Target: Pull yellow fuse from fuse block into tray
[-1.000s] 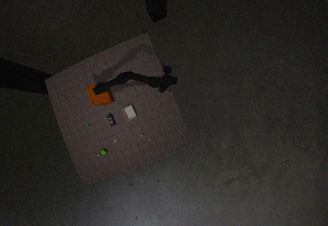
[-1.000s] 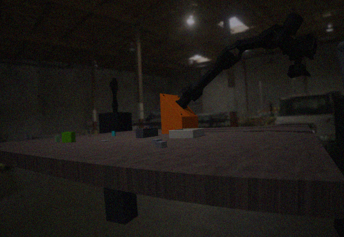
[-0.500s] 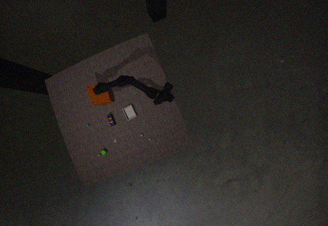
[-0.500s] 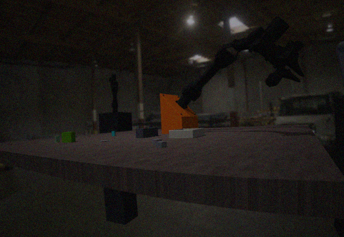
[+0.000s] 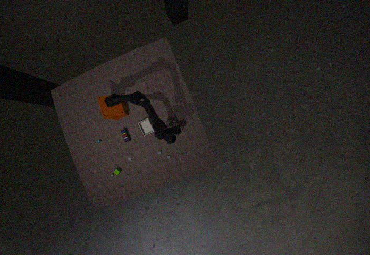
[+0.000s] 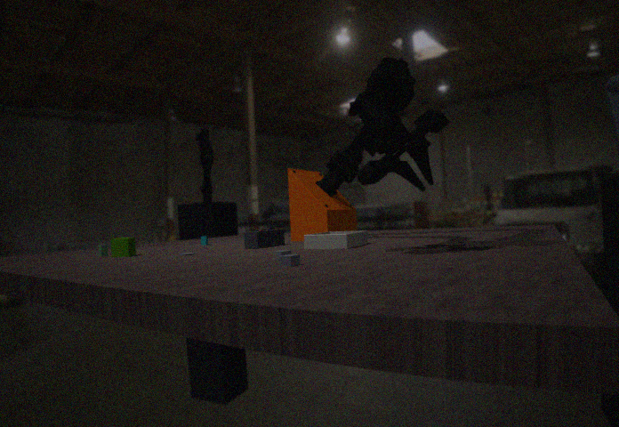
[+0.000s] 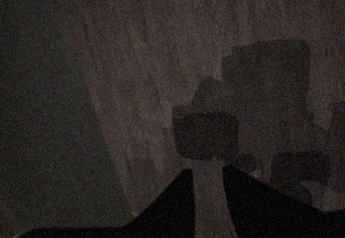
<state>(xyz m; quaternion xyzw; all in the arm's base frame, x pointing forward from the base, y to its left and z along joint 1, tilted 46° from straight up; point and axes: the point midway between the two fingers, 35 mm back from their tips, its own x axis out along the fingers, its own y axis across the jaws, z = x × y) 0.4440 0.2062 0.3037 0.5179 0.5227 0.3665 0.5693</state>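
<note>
The dark fuse block (image 5: 128,134) (image 6: 269,238) stands left of the tray. The yellow fuse (image 5: 123,133) sits in it near its upper end, in a row with blue, red, white and purple ones; the fuses cannot be told apart in the exterior view. The pale tray (image 5: 141,129) (image 6: 326,241) lies between the block and the arm, with nothing seen in it. My gripper (image 6: 427,185) (image 7: 207,176) is high above the table, right of the tray in the exterior view. Its fingers are nearly shut, a narrow empty gap between the tips. The wrist view shows neither block nor tray.
The arm rises from an orange wedge (image 5: 113,113) (image 6: 306,206) behind the tray. A green cube (image 5: 117,171) (image 6: 123,246), a small teal block (image 5: 99,140) (image 6: 204,240) and small grey blocks (image 5: 159,152) (image 6: 289,260) lie about. The arm's shadow falls across the table.
</note>
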